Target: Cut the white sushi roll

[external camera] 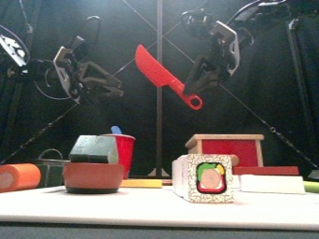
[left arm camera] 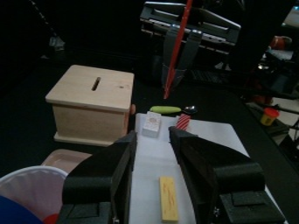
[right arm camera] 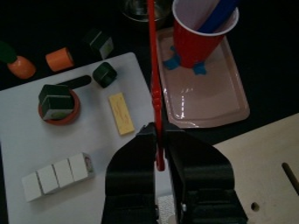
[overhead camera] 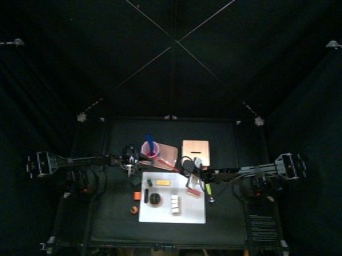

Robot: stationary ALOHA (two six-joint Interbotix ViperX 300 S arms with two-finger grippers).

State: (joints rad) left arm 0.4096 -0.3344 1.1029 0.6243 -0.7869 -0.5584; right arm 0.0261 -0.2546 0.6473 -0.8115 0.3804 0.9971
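The white sushi roll (external camera: 207,177) lies on its side on the white board (overhead camera: 195,216), close to the board's front edge, with its square face turned to the front. A white block (external camera: 270,184) lies just beside it on one side; whether the two touch cannot be told. On the other side a gap with a flat yellow strip (external camera: 141,183) separates it from a terracotta bowl (external camera: 92,176) holding a dark green piece. An orange piece (external camera: 19,176) lies further out, near the worktop's left edge. Behind the roll stands a wooden box (external camera: 226,146), and a red cup (external camera: 122,149) stands behind the bowl.

The right gripper (external camera: 201,80) hangs high over the board, its jaws shut tight on the handle of a red knife (external camera: 157,67). The blade slants up and to the left, well clear of everything below. From the right wrist the knife (right arm camera: 153,70) shows edge-on as a thin line over the board's edge beside a pink tray (right arm camera: 219,98).

The left gripper (external camera: 107,83) is also raised, above the worktop's left side, with its jaws spread wide and nothing between them. The air between both grippers and the things on the board is open
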